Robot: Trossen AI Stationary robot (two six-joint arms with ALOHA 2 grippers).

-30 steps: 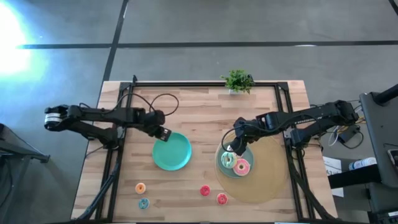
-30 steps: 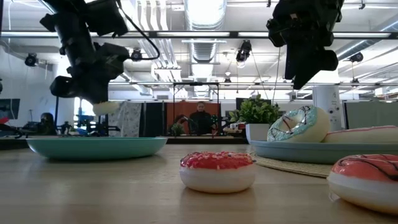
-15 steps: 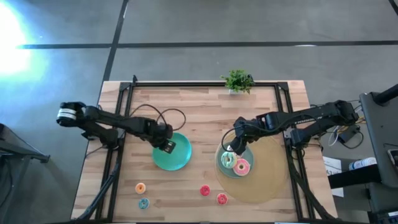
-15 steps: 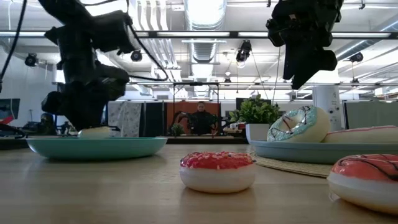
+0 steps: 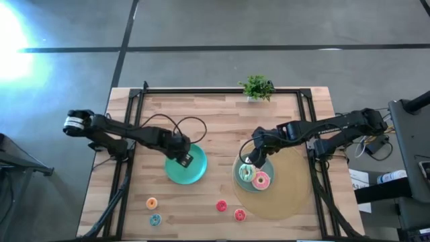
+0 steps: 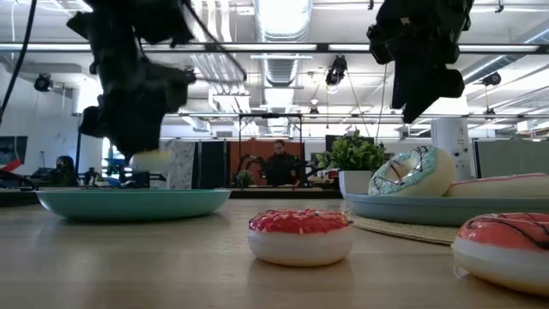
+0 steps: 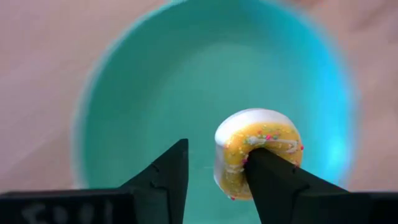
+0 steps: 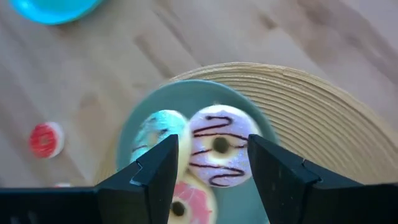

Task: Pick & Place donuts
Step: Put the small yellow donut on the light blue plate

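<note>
My left gripper (image 5: 187, 160) hangs open over the empty teal plate (image 5: 176, 172), fingers pointing down. A yellow-iced donut with a white underside (image 7: 258, 155) stands on edge against one of its fingers. It shows just above the plate's rim (image 6: 51, 199) in the low view. My right gripper (image 5: 250, 161) hovers open over the second plate (image 8: 134, 134), which holds a teal donut (image 8: 155, 134), a white-purple donut (image 8: 217, 149) and a pink donut (image 8: 183, 208). It touches none of them. My left gripper touches the yellow donut with one finger (image 7: 273, 186) only, at the iced face beside the hole (image 7: 255, 144). A gap shows between the donut and the other finger. Whether the fingertip sits in the hole, or the donut rests on the plate, I cannot tell.
An orange donut (image 5: 151, 203), a teal donut (image 5: 155, 219) and two red donuts (image 5: 221, 206) (image 5: 240, 215) lie near the table's front edge. The right plate sits on a round woven mat (image 5: 289, 195). A small potted plant (image 5: 256, 87) stands at the far edge.
My left gripper has carried the yellow donut toward the right and near edges, over the teal plate. It dipped low over the plate, rose a little, and has opened. The donut stays against one finger.
</note>
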